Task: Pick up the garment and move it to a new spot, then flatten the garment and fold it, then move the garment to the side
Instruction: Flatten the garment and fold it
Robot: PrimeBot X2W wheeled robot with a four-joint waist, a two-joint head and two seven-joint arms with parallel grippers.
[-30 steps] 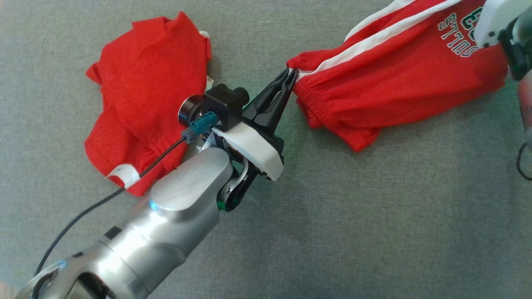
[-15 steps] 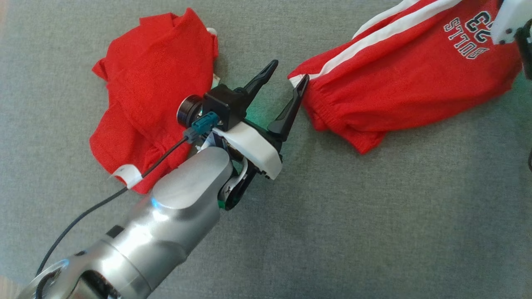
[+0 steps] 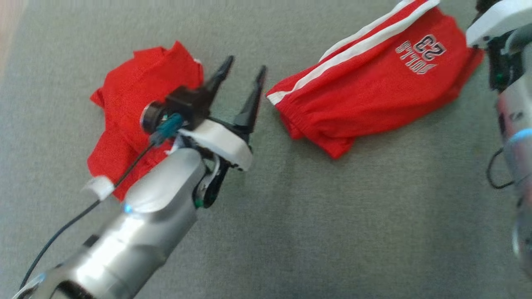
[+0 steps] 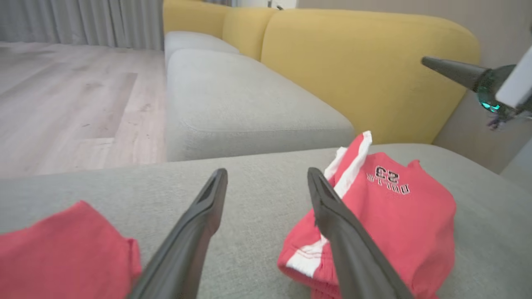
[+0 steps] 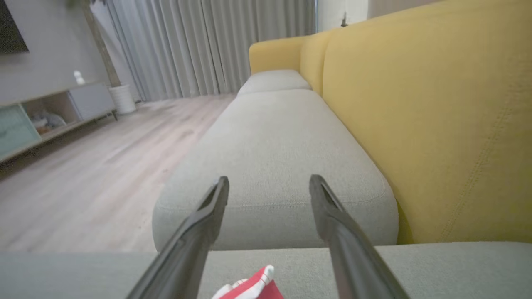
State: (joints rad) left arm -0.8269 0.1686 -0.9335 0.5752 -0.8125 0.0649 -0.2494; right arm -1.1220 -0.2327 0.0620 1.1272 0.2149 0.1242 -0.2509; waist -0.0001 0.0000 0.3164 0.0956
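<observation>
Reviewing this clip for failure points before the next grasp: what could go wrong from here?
1. The open left gripper hangs between the crumpled red garment and the striped red shorts; it might pinch the wrong one.
2. The left arm's black cable crosses the crumpled garment and could snag it.

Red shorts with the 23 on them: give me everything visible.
The red shorts lie slack and wrinkled on the grey cushion, apparently folded over on themselves, running diagonally in the head view. The fabric looks like a soft knit. Two white stripes run along one edge, and a number 23 print with lettering sits near the far end. What looks like the gathered waistband faces the open left gripper, which seems just clear of it. The open right gripper is over the other end, not holding it.
</observation>
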